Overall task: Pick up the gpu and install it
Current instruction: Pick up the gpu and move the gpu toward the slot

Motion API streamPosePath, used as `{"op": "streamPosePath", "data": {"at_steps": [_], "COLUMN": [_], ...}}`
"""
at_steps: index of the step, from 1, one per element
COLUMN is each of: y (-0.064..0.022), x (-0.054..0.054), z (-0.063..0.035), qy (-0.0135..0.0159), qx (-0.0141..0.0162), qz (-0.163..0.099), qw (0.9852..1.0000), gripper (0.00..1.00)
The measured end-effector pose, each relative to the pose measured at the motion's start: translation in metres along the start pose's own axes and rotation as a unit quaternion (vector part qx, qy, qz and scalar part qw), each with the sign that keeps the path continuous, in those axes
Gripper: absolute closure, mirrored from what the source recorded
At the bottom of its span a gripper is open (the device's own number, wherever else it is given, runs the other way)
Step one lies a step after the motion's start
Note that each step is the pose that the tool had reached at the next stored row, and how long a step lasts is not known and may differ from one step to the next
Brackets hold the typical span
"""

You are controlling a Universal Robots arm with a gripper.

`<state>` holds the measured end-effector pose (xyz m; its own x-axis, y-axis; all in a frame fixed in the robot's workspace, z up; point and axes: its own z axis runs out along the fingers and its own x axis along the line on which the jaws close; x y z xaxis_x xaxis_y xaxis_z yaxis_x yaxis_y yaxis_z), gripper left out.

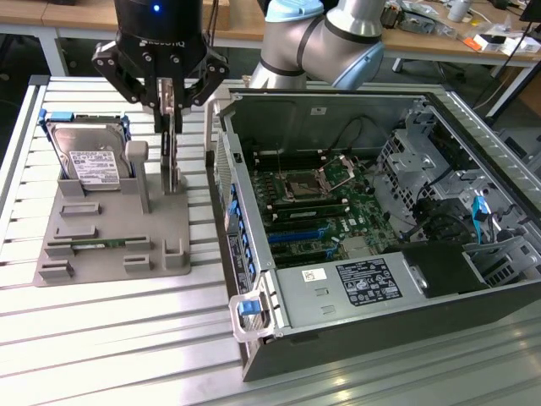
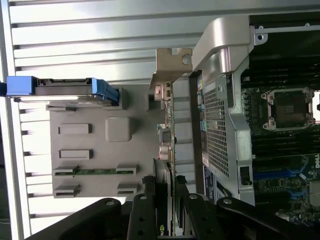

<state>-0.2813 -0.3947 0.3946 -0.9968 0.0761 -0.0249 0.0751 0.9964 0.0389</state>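
over the grey holder (image 1: 110, 241): your gripper (image 1: 171, 127) hangs straight down, on the exterior view's left of the open computer case (image 1: 338, 288).
gripper: its fingers are drawn in narrow, one on each flat face of the gpu card (image 1: 173, 165). in the wrist view the card's thin edge runs out from between them, so you can take it as clamped on the card, not just beside it.
gpu card: it stands on edge at the side of the holder nearest the case, with its lower edge down at the holder's surface. you cannot tell whether it has lifted clear of its slot.
silver bracket (image 2: 172, 65): it sits at the end of the card farthest from the fingers, close to the case's corner.
handling: i judge the card light and stiff but fragile, with a fan and small parts on its faces. a thin smooth board can pivot between the pads.
where to hold: pinch the bare board across its flat faces near the middle, as you have it now. keep off the fan and the contact edge.
hard drive (image 1: 84, 161): it stands upright in the same holder, well apart from the card.
memory stick (image 1: 93, 245): it stands on its long edge in a front slot.
circuit board (image 1: 355, 207): it lies in the floor of the case.
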Motion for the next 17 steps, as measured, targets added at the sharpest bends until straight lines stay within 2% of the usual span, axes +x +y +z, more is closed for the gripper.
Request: {"op": "streamPosePath", "data": {"at_steps": [3,12,17], "y": [0.0001,0.001,0.0013], "x": [0.0,-0.001,-0.001], "z": [-0.0034,-0.0258,-0.0327], "qy": [0.0,0.0,0.0], "qx": [0.0,0.0,0.0], "qz": [0.0,0.0,0.0], "qw": [1.0,1.0,1.0], "gripper": [0.73,0.73,0.73]}}
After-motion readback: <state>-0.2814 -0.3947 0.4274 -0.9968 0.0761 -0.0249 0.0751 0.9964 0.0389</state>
